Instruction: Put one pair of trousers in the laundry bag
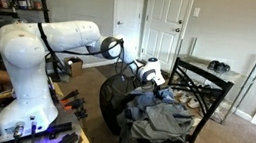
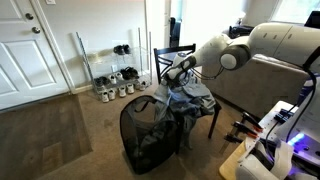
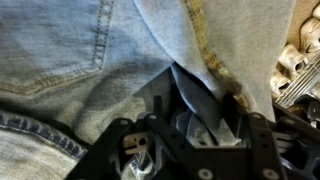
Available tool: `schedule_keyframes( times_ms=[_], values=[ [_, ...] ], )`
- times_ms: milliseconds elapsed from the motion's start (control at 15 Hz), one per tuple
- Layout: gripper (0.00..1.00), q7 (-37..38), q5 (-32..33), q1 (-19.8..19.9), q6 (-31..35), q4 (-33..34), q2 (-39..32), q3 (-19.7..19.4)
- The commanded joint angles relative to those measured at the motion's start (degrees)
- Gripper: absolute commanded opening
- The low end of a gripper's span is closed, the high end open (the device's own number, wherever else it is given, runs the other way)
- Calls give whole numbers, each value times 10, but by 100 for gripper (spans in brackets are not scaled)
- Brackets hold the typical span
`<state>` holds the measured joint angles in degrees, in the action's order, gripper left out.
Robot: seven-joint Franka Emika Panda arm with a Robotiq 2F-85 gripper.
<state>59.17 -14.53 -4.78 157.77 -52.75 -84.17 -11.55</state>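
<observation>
Denim trousers heaped on chair seat; laundry bag just beside chair. Likely soft, limp, fairly heavy, not slippery; pinch bunched fold or waistband. Gripper against denim above chair; spread, not pinching; whether closing, cannot tell.

Faded blue denim trousers with tan stitching; black mesh laundry bag; black lattice chair
</observation>
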Motion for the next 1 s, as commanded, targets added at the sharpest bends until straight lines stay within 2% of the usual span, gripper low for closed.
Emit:
schedule_keyframes(
  times_ms=[0,333,667,933],
  values=[
    [34,17,29,-4,13,1,0,-5],
    [2,18,50,-9,20,-2,0,-18],
    [1,10,45,-19,40,-13,4,-27],
    [1,6,41,-47,127,-70,31,-27]
  ],
)
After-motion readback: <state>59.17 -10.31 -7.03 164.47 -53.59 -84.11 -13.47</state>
